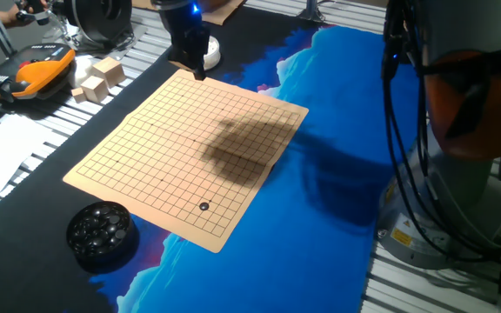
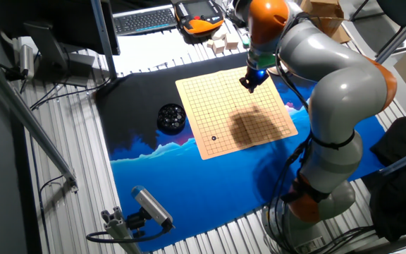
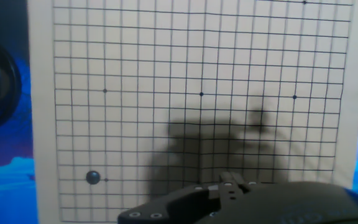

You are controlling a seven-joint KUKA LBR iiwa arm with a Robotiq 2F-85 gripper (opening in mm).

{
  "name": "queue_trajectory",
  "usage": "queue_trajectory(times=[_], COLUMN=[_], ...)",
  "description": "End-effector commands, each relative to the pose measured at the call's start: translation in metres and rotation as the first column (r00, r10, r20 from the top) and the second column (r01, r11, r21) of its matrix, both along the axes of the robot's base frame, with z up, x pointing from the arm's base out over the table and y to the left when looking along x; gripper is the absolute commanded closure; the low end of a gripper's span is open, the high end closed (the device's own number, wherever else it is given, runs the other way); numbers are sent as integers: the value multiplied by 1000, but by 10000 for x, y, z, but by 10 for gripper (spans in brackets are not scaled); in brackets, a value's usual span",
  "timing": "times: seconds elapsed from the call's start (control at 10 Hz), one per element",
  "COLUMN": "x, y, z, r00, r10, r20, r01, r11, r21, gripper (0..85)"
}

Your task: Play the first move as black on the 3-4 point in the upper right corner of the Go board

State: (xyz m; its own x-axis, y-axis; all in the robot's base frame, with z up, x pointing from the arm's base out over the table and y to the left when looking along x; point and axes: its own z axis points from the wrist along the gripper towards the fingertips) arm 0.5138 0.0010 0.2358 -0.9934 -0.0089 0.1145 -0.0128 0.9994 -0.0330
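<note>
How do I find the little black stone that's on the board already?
Look for the big tan Go board lying on the blue and black mat. Go to the corner second nearest the round black bowl of stones. Just inside it, a small shiny black stone sits alone on the grid, the only piece on the board and far smaller than the bowl.

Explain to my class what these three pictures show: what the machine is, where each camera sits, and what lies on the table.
The machine is a robot arm with a two-finger gripper at its end. Two pictures come from fixed cameras on different sides of the table; the third comes from a camera on the hand, looking down along the fingers. On the blue and black mat lies a Go board, a thin tan sheet with a grid. One small black stone sits on it near a corner. Beside the board stands a round black bowl of stones. The gripper hangs over the far corner; it is shut. Nothing can be seen in it.
</note>
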Motion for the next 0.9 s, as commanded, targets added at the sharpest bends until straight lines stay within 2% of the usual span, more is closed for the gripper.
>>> queue_trajectory(times=[0.0, 0.1, 0.2, 0.3, 0.4, 0.5, 0.8], x=[0, 0, 0, 0, 0, 0, -27], y=[-2, -2, -2, -2, -2, -2, 379], z=[1, 1, 1, 1, 1, 1, 152], r00=[1000, 1000, 999, 997, 994, 991, 979], r10=[-4, -10, -38, -76, -108, -131, -206], r20=[2, 5, 6, -8, -14, -15, -13], r01=[4, 10, 38, 76, 108, 131, 205], r11=[1000, 1000, 999, 996, 994, 991, 978], r21=[4, 10, 33, 38, 24, 27, -31], gripper=[850, 850, 850, 850, 850, 850, 850])
